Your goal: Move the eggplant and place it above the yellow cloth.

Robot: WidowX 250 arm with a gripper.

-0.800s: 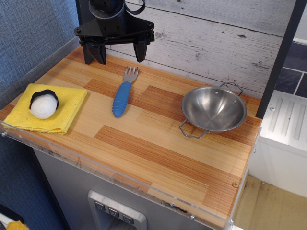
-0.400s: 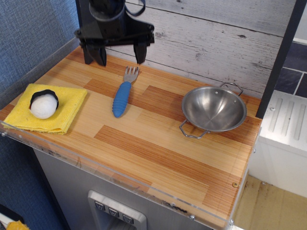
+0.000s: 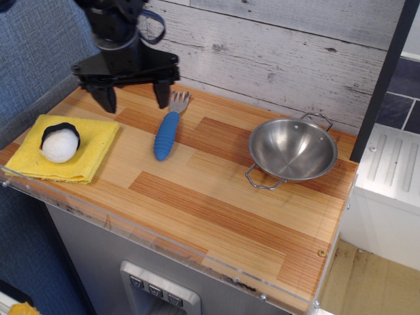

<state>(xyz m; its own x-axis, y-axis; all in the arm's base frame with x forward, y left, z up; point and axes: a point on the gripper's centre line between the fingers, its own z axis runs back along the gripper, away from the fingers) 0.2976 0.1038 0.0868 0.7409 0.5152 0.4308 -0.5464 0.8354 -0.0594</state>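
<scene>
While round eggplant (image 3: 60, 145) dents cloth (image 3: 92, 147), woodgrain counter (image 3: 216, 190)

Toy kitchen mock-up.
Wood-plank desk (image 3: 216, 197), whitewashed board wall (image 3: 295, 52), steel pan (image 3: 292, 149), blue-handled fork (image 3: 168, 128).

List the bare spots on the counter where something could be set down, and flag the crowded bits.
Free: the wide front strip of the counter below the fork and steel pan, and the gap between those two. Crowded: the left end, where the eggplant sits on the yellow cloth with the open gripper hanging just behind.
</scene>
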